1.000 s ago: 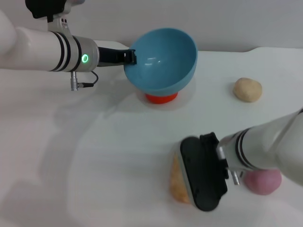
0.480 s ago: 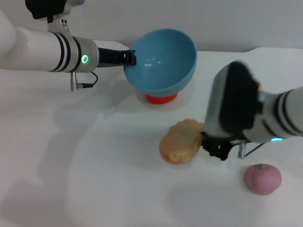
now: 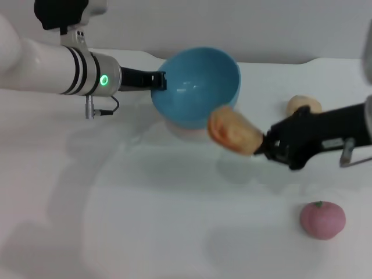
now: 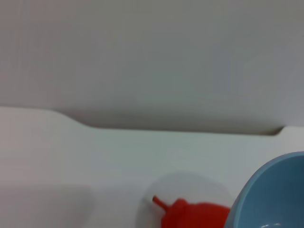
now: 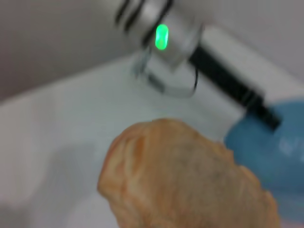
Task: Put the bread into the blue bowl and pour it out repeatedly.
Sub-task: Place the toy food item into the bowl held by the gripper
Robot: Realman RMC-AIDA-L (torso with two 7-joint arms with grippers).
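Since a moment ago the bread (image 3: 232,131) has risen off the counter (image 3: 145,221) and is now hanging in the air just beside the blue bowl (image 3: 195,87), carried there by the right pincer (image 3: 266,144). The right arm is reaching in from the right side, its dark pincer closed on the near end of the loaf, with the far end pointing toward the bowl's rim. The right wrist view is filling with the golden, ridged bread (image 5: 185,180) close up, the bowl (image 5: 266,152) just past it.

The left pincer (image 3: 158,81) is gripping the bowl's left rim and holding it tilted, the opening facing toward the approaching loaf. The bowl appears raised off the counter. A red tomato-like object (image 4: 194,213) is sitting on the counter below it, visible in the left wrist view next to the bowl's blue edge (image 4: 270,194).

A small beige ball (image 3: 303,104) is lying on the counter behind the right arm, and a pink round fruit (image 3: 322,220) is resting nearer the front.

This looks like the loading step: the bread is being brought to the bowl but is not yet inside. The next move probably calls for carrying the loaf over the rim, then letting go so it drops into the hollow.
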